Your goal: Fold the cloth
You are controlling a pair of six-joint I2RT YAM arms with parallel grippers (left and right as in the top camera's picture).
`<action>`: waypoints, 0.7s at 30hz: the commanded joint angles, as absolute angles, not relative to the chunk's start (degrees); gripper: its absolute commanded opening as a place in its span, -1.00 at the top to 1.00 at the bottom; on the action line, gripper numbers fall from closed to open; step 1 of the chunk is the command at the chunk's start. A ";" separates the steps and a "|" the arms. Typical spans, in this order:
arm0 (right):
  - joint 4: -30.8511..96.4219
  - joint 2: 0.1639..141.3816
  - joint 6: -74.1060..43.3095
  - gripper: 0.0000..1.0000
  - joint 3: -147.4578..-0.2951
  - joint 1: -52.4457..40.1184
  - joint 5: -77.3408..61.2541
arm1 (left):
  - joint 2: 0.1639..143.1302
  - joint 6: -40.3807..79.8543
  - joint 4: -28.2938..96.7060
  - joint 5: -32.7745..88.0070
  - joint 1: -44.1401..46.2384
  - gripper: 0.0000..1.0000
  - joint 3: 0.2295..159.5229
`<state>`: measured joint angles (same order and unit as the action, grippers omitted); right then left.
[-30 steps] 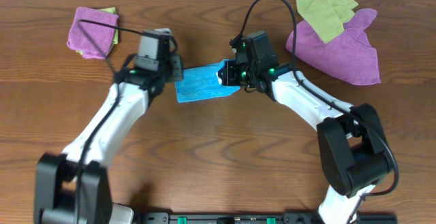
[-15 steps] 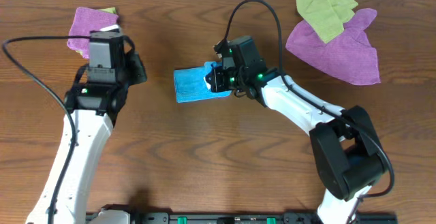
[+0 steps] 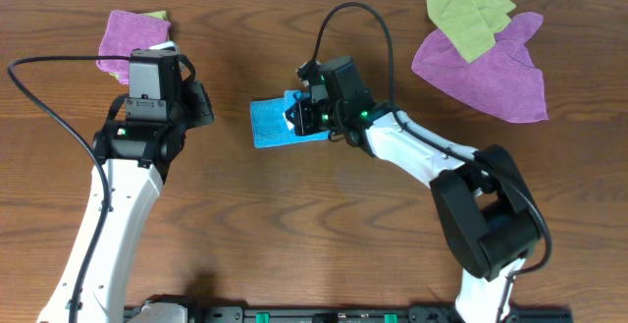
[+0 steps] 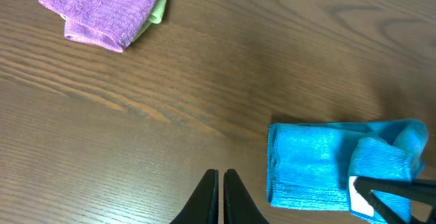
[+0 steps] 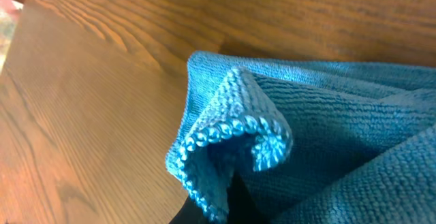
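Clamped on the soft sky-blue microfibre cloth, the right gripper should align edges centre-frame; left gripper narrow, empty.

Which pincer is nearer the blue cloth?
Right. The right pincer is on the cloth, pinching a raised fold of it. The left pincer sits apart from it, off to its left, holding nothing.

Nubby microfibre cloth, matt wood table

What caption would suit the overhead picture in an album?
Right gripper pinches a raised fold of the blue cloth on a wooden table; a purple cloth and a yellow-green cloth lie aside.
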<state>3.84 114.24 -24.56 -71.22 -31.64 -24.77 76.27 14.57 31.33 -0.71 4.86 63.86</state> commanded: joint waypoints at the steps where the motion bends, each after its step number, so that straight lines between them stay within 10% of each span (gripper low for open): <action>1: 3.64 115.48 -24.80 0.97 -72.47 -32.18 -25.52 | 75.85 13.67 31.51 -0.43 4.60 0.88 63.53; 21: 3.20 116.25 -25.67 0.97 -72.47 -34.26 -23.97 | 75.85 13.26 31.48 -0.40 4.60 0.88 63.53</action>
<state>3.38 114.93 -25.21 -71.26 -33.95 -24.47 76.27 13.89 31.33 -0.40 4.86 63.86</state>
